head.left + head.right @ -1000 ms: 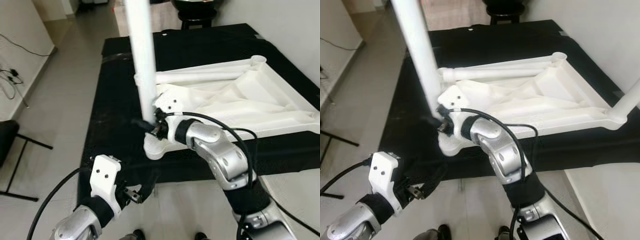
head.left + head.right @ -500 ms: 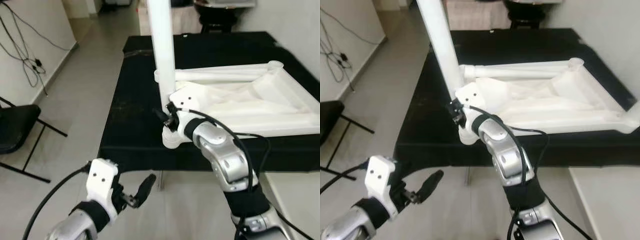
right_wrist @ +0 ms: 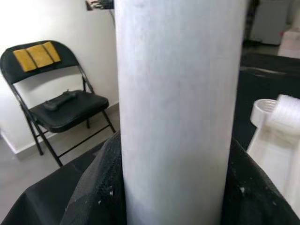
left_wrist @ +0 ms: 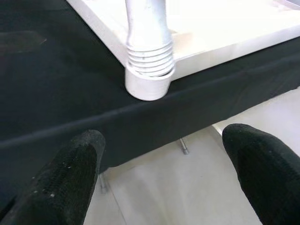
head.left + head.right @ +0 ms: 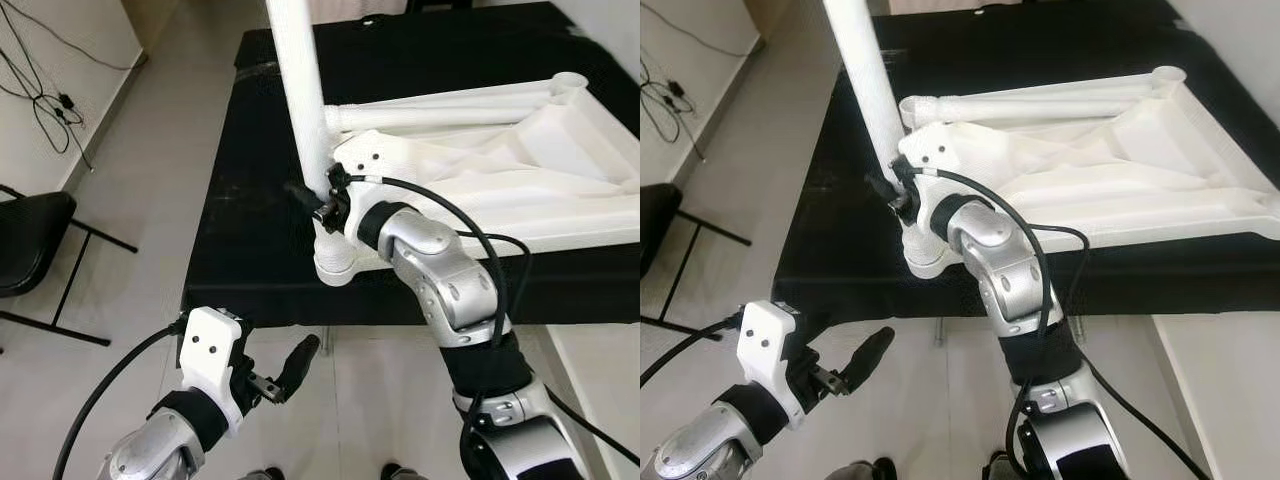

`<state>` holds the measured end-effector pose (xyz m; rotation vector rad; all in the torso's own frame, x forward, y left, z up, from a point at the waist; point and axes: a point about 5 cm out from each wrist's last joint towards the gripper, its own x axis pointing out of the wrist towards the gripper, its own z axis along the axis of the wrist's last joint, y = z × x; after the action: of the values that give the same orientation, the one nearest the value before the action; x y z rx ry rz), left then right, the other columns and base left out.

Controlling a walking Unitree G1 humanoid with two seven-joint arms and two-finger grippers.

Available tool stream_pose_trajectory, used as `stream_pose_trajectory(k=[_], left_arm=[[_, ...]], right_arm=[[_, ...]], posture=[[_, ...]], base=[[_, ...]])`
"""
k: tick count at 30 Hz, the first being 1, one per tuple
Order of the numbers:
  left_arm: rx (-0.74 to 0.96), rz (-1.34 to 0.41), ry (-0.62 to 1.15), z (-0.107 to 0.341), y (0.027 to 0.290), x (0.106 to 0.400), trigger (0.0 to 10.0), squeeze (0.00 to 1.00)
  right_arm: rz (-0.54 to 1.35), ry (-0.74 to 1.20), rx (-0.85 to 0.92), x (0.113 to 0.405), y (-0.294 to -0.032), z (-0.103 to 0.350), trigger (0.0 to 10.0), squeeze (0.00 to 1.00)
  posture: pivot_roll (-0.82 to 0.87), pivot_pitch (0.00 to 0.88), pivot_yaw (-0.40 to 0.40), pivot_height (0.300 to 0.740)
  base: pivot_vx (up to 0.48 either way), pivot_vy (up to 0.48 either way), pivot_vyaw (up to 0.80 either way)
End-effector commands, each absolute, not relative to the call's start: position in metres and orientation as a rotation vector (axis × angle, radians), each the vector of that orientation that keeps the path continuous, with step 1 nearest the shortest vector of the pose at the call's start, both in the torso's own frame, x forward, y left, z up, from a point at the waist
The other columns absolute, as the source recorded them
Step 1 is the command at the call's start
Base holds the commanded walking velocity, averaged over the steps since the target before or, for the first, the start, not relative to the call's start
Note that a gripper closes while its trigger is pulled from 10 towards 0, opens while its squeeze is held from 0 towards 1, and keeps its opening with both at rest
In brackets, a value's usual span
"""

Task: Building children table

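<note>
1. Upturned white children's table top point(image 5: 520, 175) lying on a work surface draped in black cloth point(image 5: 250, 200), underside ribs facing up, near corner at the cloth's front edge.
2. White table leg point(image 5: 300, 90) standing nearly upright in the near-left corner socket point(image 5: 335, 265), threaded end seated in the round collar (rings of the thread visible just above the collar point(image 4: 149, 84) in the left wrist view).
3. Second white leg point(image 5: 440, 113) lying flat along the far side of the upturned top.
4. Right gripper point(image 5: 318, 200) clamped around the upright leg well above the socket; black fingers point(image 3: 93, 192) pressed against both sides of the tube in the right wrist view.
5. Left gripper point(image 5: 290, 370) held out in front of the front edge of the cloth, over the pale floor, touching nothing; fingers point(image 4: 65, 178) spread wide apart, pointing toward the socket corner.
6. Black folding chair point(image 5: 30, 250) on the floor well to the left, with a dark remote-like item on its seat point(image 3: 61, 100).
7. Loose cables point(image 5: 45, 90) along the left wall.
</note>
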<state>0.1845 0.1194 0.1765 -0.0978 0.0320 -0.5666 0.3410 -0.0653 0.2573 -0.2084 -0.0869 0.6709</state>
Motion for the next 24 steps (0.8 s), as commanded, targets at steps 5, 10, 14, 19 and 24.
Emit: stream_pose_trajectory(k=[5,10,14,19,24], left_arm=[[-0.087,-0.542,0.044,0.174,0.122,0.184,10.0,0.00],[-0.078,-0.526,0.034,0.177,0.125,0.185,10.0,0.00],[-0.076,-0.524,0.034,0.177,0.126,0.185,10.0,0.00],[-0.071,-0.518,0.033,0.178,0.127,0.184,10.0,0.00],[-0.064,-0.521,0.030,0.180,0.128,0.185,10.0,0.00]], right_arm=[[0.691,0.024,-0.214,0.348,-0.072,0.233,10.0,0.00],[0.937,-0.082,-0.055,0.343,-0.062,0.250,10.0,0.00],[0.992,-0.113,-0.014,0.341,-0.063,0.255,10.0,0.00],[1.190,-0.224,0.145,0.332,-0.078,0.272,10.0,0.00],[1.262,-0.270,0.155,0.330,-0.090,0.272,10.0,0.00]], posture=[[0.02,0.234,0.059,0.740],[0.03,0.252,0.061,0.740],[0.03,0.255,0.062,0.740],[0.04,0.260,0.067,0.740],[0.04,0.271,0.070,0.740]], base=[[0.000,0.000,0.00],[0.000,0.000,0.00],[0.000,0.000,0.00],[0.000,0.000,0.00],[0.000,0.000,0.00]])
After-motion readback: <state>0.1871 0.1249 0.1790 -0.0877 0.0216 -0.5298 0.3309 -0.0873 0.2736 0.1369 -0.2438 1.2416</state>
